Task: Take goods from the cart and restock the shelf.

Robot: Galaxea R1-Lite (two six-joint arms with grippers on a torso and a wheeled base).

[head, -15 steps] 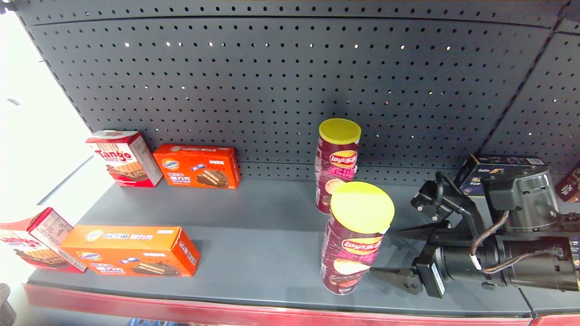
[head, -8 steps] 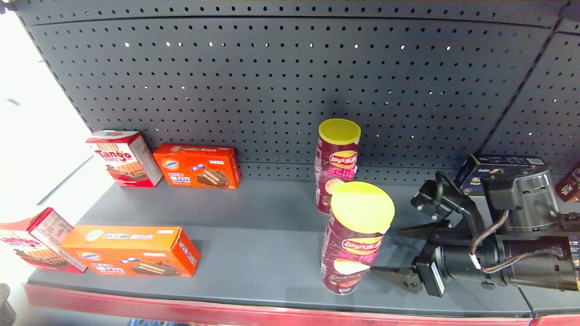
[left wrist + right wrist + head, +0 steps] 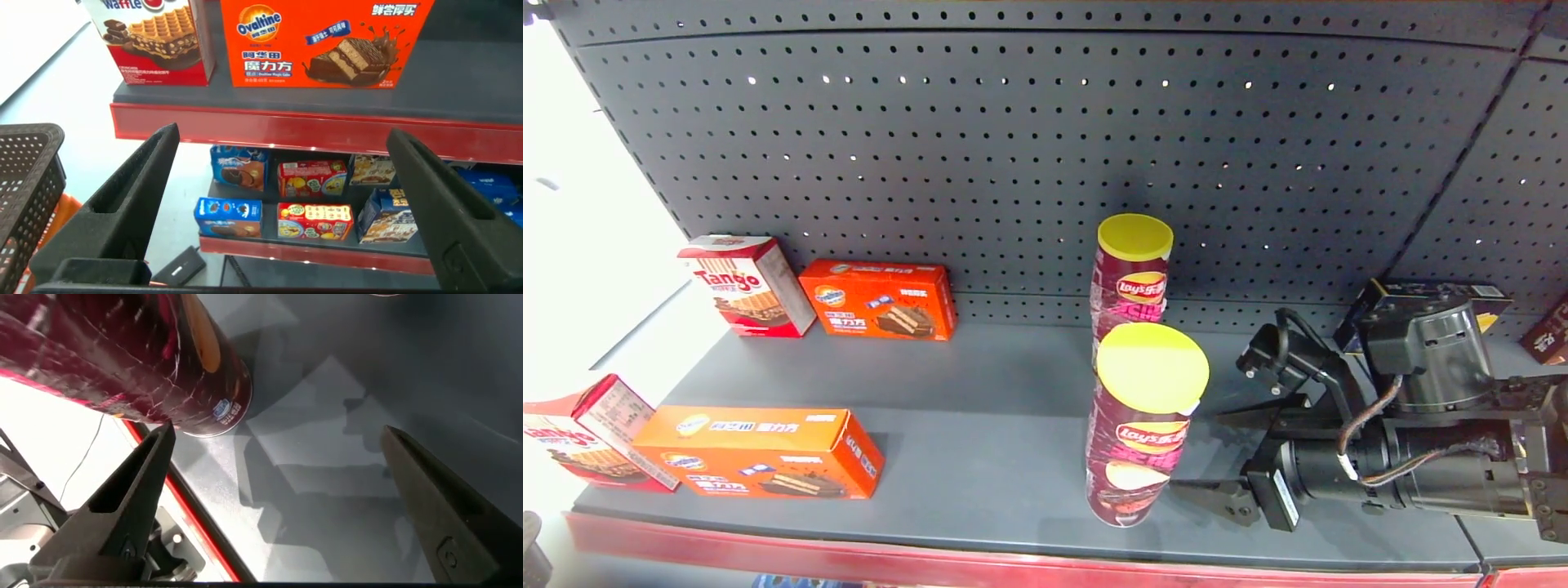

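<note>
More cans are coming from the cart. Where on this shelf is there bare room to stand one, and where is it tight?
Bare: the middle of the shelf, bordered by the front orange box, rear orange box, front can and rear can. Tight: right of the front can, where the open right tool sits, dark box behind.

Head cam: high up, facing forward and down onto the shelf (image 3: 980, 408), with the pegboard (image 3: 1013, 147) behind, mid range.

Right wrist cam: low and very close over the shelf board, looking past the right gripper (image 3: 278, 431) toward the red lip (image 3: 192, 523). It shares the front chip can (image 3: 122, 351) with the head cam.

Left wrist cam: out in front of the shelf, roughly at lip height, facing it past the left gripper (image 3: 283, 132). It shares the orange box (image 3: 327, 41) at the front edge with the head cam.
</note>
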